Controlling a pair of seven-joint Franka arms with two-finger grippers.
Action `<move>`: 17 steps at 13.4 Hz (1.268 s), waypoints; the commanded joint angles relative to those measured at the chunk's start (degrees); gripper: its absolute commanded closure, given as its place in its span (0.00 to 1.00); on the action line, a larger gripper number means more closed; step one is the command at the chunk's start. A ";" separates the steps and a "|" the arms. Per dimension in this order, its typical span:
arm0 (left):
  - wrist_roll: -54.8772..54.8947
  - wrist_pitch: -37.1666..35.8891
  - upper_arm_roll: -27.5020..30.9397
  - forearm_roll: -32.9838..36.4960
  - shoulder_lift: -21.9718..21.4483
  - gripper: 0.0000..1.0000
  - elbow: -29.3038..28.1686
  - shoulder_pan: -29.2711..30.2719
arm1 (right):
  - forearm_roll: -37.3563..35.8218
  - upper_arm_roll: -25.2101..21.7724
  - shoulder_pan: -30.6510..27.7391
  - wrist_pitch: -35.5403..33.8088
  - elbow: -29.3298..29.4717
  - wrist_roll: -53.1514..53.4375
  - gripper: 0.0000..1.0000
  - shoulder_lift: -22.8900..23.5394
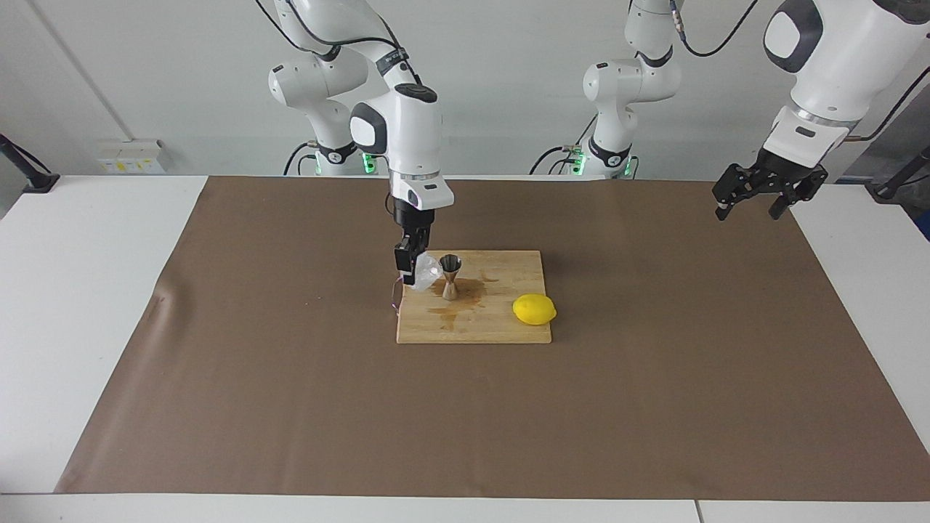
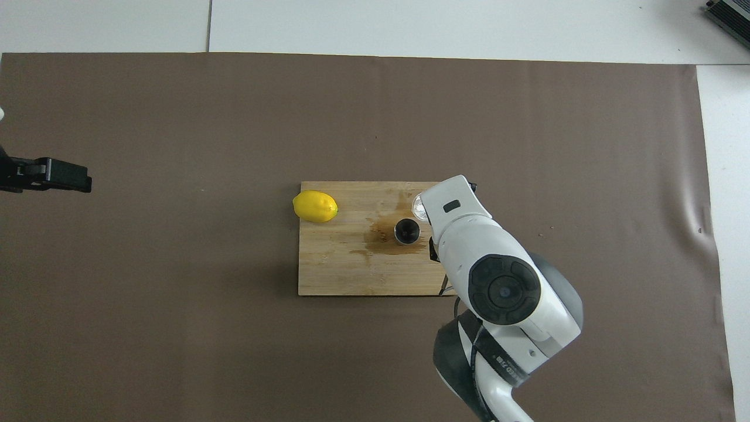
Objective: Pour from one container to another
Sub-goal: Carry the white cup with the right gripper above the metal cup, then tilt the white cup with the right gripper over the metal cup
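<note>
Two tools: right tool (image 1: 411,266) gripping tilted tumbler (image 1: 426,273) beside jigger (image 1: 450,276), left tool (image 1: 755,196) open.

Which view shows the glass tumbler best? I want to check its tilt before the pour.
The facing view: the tumbler shows whole in the right gripper, tipped toward the jigger. In the overhead view the right arm covers most of it, leaving only a sliver of rim.

Bare brown mat (image 1: 290,407) all round the cutting board (image 1: 494,327); on the board, jigger (image 1: 450,276) upright, lemon (image 1: 534,309) toward left arm's end, clear gap between; right claw (image 1: 411,270) clamping tilted tumbler (image 1: 424,272) just beside jigger, blocking that side; left claw (image 1: 755,195) parked wide open over mat edge.
</note>
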 commanded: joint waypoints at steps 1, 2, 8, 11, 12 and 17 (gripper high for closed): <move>-0.64 -0.57 0.30 0.52 -0.88 0.00 -0.38 -0.28 | -3.63 0.29 0.92 0.26 -2.31 1.71 1.00 -2.33; -0.73 -0.57 0.30 0.52 -0.88 0.00 -0.38 -0.28 | -4.16 0.29 1.01 0.17 -2.48 1.71 1.00 -2.59; -0.73 -0.57 0.30 0.52 -0.88 0.00 -0.38 -0.28 | -9.52 0.29 1.89 -0.71 -2.66 2.50 1.00 -3.12; -0.73 -0.57 0.30 0.52 -0.88 0.00 -0.38 -0.28 | -11.98 0.38 2.32 -0.80 -3.01 3.20 1.00 -3.56; -0.64 -0.57 0.30 0.52 -0.97 0.00 -0.38 -0.28 | -12.34 0.29 2.85 -0.80 -3.10 3.38 1.00 -3.56; -0.73 -0.57 0.30 0.52 -0.97 0.00 -0.38 -0.28 | -16.91 0.38 3.03 -0.63 -4.68 4.43 1.00 -4.62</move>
